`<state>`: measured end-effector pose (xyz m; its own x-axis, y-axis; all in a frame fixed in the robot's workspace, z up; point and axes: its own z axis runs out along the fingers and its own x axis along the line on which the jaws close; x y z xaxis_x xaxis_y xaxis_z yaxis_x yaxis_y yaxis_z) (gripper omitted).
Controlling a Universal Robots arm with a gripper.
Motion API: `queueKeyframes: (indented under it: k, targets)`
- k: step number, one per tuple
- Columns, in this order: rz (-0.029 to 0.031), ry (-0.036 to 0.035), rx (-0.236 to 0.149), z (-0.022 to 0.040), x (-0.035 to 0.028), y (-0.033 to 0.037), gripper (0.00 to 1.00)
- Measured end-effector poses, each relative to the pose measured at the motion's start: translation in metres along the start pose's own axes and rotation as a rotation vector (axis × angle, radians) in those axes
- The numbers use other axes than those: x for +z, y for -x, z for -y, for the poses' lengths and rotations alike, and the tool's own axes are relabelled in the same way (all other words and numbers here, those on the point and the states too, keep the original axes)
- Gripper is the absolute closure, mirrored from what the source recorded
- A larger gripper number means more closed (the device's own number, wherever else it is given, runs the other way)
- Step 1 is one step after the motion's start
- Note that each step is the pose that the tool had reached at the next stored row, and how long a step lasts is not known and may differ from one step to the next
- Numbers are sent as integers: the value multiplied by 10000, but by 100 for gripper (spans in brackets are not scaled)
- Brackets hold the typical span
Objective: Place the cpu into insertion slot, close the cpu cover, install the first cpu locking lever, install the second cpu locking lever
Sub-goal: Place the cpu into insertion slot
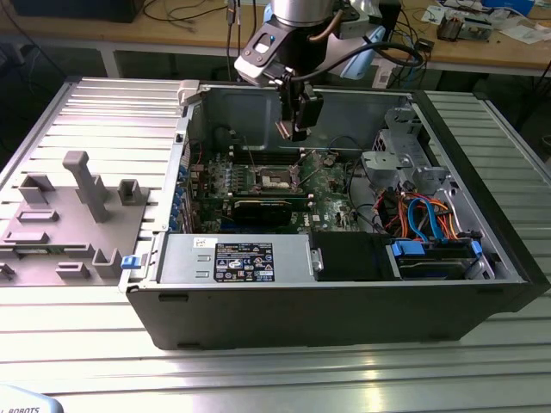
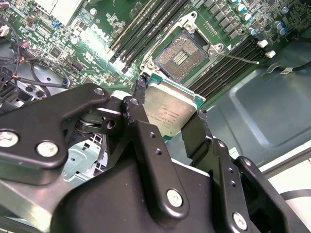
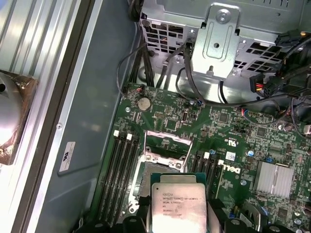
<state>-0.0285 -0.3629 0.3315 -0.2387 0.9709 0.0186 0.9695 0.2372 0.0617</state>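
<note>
My gripper hangs inside the open computer case, above the green motherboard. It is shut on the cpu, a flat silvery square held by two opposite edges between the black fingers. The insertion slot lies open below, its dark pin field bare. In the first wrist view the cpu hovers over the near part of the slot and hides some of it. The cpu cover is swung up at the slot's far edge. A thin locking lever sticks out beside the slot.
A grey power-supply box fills the case's front. A metal drive cage and blue and orange cables sit on the exterior view's right. Black memory slots flank the socket. A grey fixture plate lies outside the case.
</note>
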Motion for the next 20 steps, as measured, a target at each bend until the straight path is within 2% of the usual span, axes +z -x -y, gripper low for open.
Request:
queueKeyframes:
  k: [20]
  targets:
    - [19, 6, 303, 0, 0, 0, 46]
